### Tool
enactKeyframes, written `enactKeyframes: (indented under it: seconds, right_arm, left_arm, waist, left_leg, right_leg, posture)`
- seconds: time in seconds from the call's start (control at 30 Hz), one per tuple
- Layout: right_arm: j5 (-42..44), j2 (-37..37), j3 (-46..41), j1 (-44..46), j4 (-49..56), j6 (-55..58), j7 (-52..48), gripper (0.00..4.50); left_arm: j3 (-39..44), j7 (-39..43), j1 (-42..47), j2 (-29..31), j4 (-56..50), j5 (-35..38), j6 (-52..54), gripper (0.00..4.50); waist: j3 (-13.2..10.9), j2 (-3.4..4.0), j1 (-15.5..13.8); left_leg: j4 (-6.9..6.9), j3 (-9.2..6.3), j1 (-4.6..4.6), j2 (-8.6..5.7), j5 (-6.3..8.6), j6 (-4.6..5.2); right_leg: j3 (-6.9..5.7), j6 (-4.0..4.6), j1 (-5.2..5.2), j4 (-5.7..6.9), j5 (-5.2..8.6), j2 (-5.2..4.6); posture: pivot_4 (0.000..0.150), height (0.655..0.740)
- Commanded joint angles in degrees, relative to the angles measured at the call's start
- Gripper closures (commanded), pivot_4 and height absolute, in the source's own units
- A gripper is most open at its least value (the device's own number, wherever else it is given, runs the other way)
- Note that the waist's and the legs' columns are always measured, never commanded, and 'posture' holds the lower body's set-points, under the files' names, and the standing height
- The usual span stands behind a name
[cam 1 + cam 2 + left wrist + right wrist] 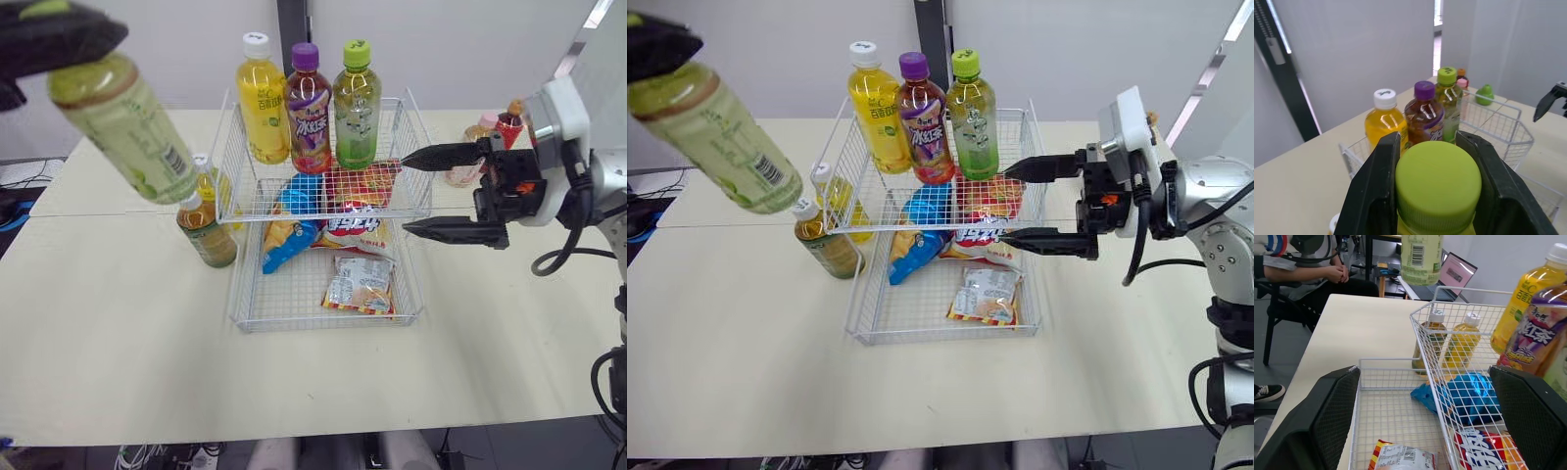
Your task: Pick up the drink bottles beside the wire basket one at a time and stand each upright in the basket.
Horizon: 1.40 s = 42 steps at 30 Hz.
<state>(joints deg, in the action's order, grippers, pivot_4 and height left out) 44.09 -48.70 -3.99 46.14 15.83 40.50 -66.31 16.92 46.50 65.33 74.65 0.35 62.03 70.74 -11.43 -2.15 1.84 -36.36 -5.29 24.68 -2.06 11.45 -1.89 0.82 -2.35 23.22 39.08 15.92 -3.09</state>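
Fingers [1376, 196] of the left pincer [1430, 143] are closed tight on the neck of a green tea bottle [122, 127], one on each side of its lime cap, and we see the bottle hanging tilted in the air. Below this pincer, on the table [118, 343], stand a brown tea bottle [208, 233] and a small yellow bottle [208, 181] (both white-capped), just beside the left wall of the wire basket [294, 321]. The right pincer [405, 194] hovers over the basket's right rim, fingers spread wide, holding nothing. Beyond its tips, at the basket's far end, three bottles [308, 113] stand upright; beneath its tips lie snack packets [361, 284].
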Motion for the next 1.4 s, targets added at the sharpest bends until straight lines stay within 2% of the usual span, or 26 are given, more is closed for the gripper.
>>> enactKeyframes:
  seconds: [0.03, 0.13, 0.27, 0.43, 0.67, 0.87, 1.27, 1.4]
  right_arm:
    - [1.37, -0.36, -2.73, 0.40, 2.46, 0.21, 1.63, 0.00]
    - [1.29, -0.33, -3.25, -0.65, 3.22, 0.51, 2.81, 0.00]
    - [1.26, -0.92, -4.48, -2.41, 4.27, 0.69, 3.85, 0.00]
    - [1.87, -2.16, -6.72, -5.14, 6.05, 1.40, 4.90, 0.00]
    - [2.14, -3.26, -8.57, -8.12, 7.66, 1.52, 6.82, 0.00]
    - [2.74, -3.58, -9.10, -9.26, 8.55, 1.40, 7.85, 0.00]
    - [4.25, -3.92, -9.87, -10.62, 10.67, 1.89, 9.84, 0.00]
    - [4.67, -4.07, -9.98, -10.81, 10.96, 2.08, 10.36, 0.00]
  left_arm:
    - [-7.72, 4.61, 10.14, -4.64, 2.62, -2.70, -0.86, 3.12]
    - [-13.97, 6.17, 16.04, -11.70, 5.42, -7.67, -2.77, 3.12]
    - [-19.93, 7.36, 19.23, -20.10, 8.66, -15.19, -7.68, 3.12]
    - [-22.25, 8.99, 21.38, -28.72, 13.00, -20.31, -11.45, 3.12]
    - [-25.15, 10.42, 20.99, -37.09, 17.31, -28.53, -18.85, 3.12]
    - [-25.50, 11.76, 20.78, -42.11, 20.37, -32.41, -21.34, 3.12]
    - [-24.84, 15.15, 20.54, -46.12, 24.95, -36.53, -24.47, 3.12]
    - [-24.29, 17.23, 21.14, -46.16, 24.99, -36.50, -25.29, 1.82]
  waist:
    - [0.00, 0.00, -0.20]
    - [0.00, 0.00, -0.29]
    - [0.00, 0.00, -0.06]
    - [-0.02, 0.03, 0.31]
    - [-0.03, 0.04, 0.21]
    - [-0.03, 0.04, 0.06]
    - [-0.03, 0.04, -0.02]
    - [-0.03, 0.04, -0.01]
  left_leg:
    - [0.00, 0.01, 0.01, -0.01, 0.00, 0.00]
    - [-0.06, 0.02, 0.06, -0.07, -0.01, -0.01]
    - [-0.07, 0.09, 0.06, -0.09, -0.01, 0.00]
    - [-0.06, 0.17, 0.10, -0.05, -0.01, 0.00]
    - [-0.07, 0.23, 0.11, -0.06, -0.01, 0.01]
    - [-0.16, 0.23, 0.12, -0.09, -0.01, 0.02]
    - [-0.30, 0.17, 0.12, -0.10, -0.01, 0.02]
    - [-0.33, 0.16, 0.12, -0.11, -0.01, 0.02]
  right_leg:
    - [-0.01, 0.00, 0.00, 0.00, 0.00, 0.00]
    - [0.02, -0.02, -0.02, -0.03, -0.01, -0.03]
    - [0.11, -0.05, 0.01, -0.01, -0.03, -0.06]
    - [0.17, -0.05, 0.11, -0.01, -0.03, -0.06]
    - [0.22, -0.06, 0.11, -0.01, -0.03, -0.07]
    - [0.22, -0.06, 0.09, -0.01, -0.03, -0.09]
    - [0.17, -0.09, 0.00, 0.01, -0.04, -0.09]
    - [0.17, -0.11, -0.01, 0.01, -0.06, -0.09]
  posture:
    - [0.150, 0.7359]
    - [0.150, 0.7359]
    - [0.150, 0.7359]
    - [0.150, 0.7359]
    - [0.150, 0.7359]
    - [0.150, 0.7359]
    - [0.150, 0.7359]
    - [0.150, 0.7359]
